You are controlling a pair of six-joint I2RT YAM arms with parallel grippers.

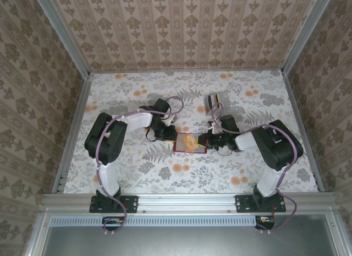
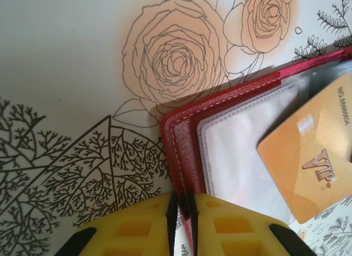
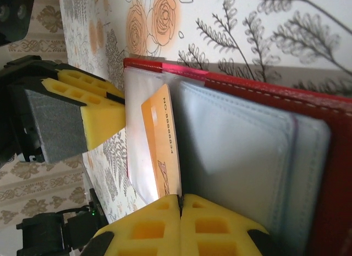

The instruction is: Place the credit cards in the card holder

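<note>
On the floral table [image 1: 165,181], the red card holder [image 2: 184,157] lies open, the left gripper [image 2: 181,205] partly open around its cover's edge and the right gripper [image 3: 180,205] closed tight at the opposite side. A yellow credit card [image 3: 162,140] is held over its clear sleeves. Beyond sits a clear striped box [image 1: 218,100].

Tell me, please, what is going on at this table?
Two robot arms are working on an open red wallet. The left gripper straddles the wallet's cover edge. A yellow card is held over the clear sleeves. The right gripper is shut on the card's near end.
</note>
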